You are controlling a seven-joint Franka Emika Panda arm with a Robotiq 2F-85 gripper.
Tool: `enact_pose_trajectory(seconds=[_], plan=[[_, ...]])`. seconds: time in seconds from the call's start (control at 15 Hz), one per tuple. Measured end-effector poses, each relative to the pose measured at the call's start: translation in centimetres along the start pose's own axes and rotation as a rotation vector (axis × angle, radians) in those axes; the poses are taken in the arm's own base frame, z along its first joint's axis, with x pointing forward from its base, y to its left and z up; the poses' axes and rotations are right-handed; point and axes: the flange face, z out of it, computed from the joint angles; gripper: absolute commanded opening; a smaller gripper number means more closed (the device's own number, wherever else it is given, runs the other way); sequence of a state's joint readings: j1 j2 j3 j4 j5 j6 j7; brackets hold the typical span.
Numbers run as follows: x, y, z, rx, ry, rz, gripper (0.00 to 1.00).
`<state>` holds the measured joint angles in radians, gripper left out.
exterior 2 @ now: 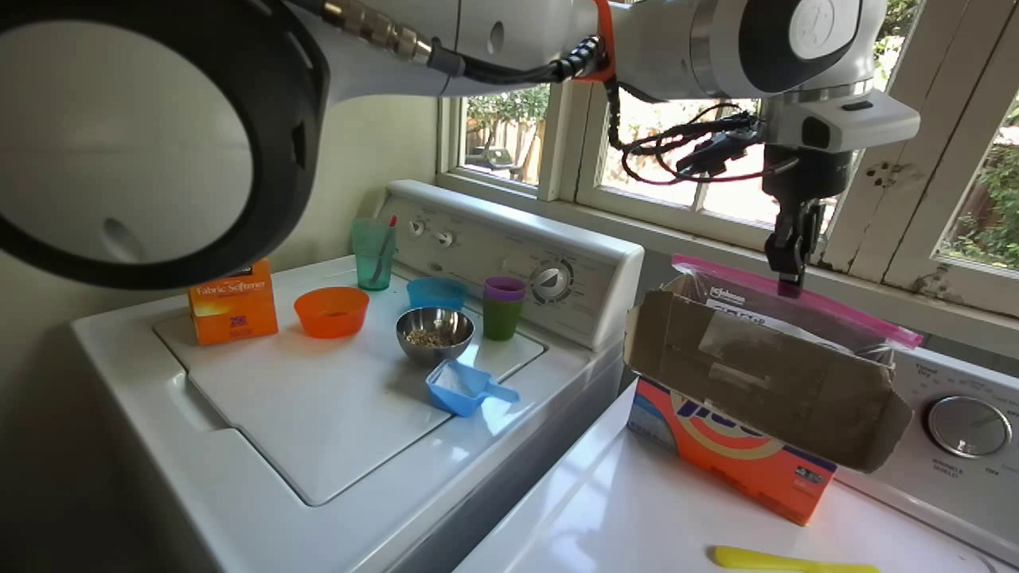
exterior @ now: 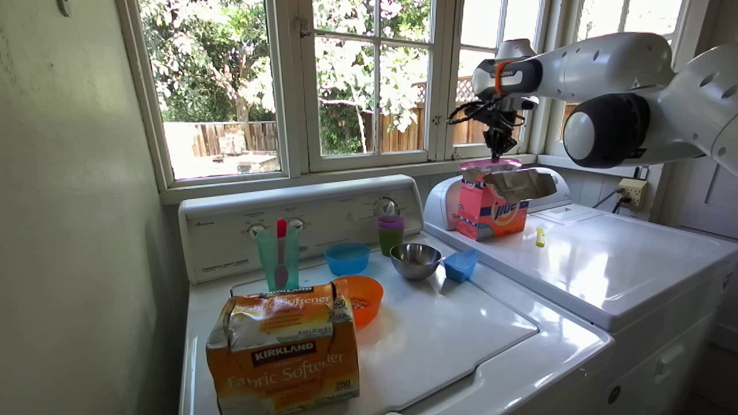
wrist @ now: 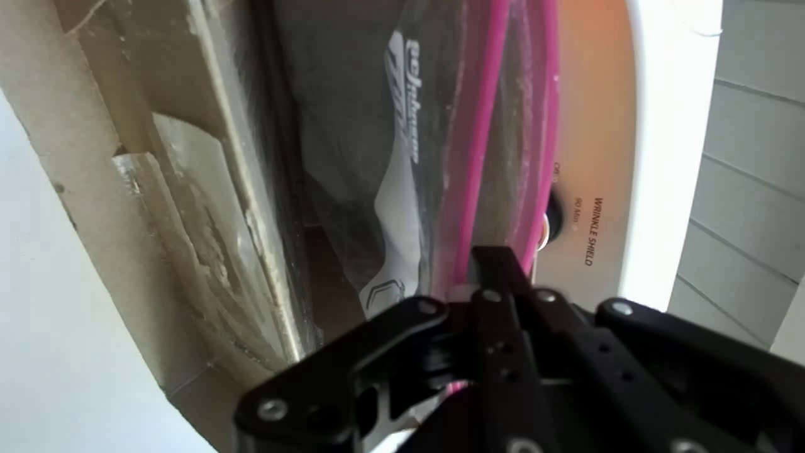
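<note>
While the fingers (wrist: 503, 327) stand together at the pink zip edge (wrist: 480, 145) of the clear bag (wrist: 409, 207), whether they actually pinch it I cannot tell, but the step in hand looks like work along that edge. The clear bag appears to sit in the open top of the orange detergent box (exterior 2: 740, 454), its zip edge standing above the box and just beneath the fingers, touching them or nearly so. Any next move, I judge, calls for a slow path that keeps the fingers clear of the cardboard flap (exterior 2: 764, 374) jutting from the box's printed front.
</note>
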<state>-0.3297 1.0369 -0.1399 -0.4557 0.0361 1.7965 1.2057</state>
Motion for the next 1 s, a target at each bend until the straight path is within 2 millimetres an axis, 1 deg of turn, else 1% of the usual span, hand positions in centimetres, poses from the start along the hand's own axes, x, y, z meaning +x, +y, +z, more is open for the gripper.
enact_pose_trajectory(seconds=[0.73,1.0], plan=[[-0.8,2.3,1.5,-0.197,-0.072,0.021,0.00],[-1.0,2.2,1.6,-0.198,-0.073,0.020,0.00]])
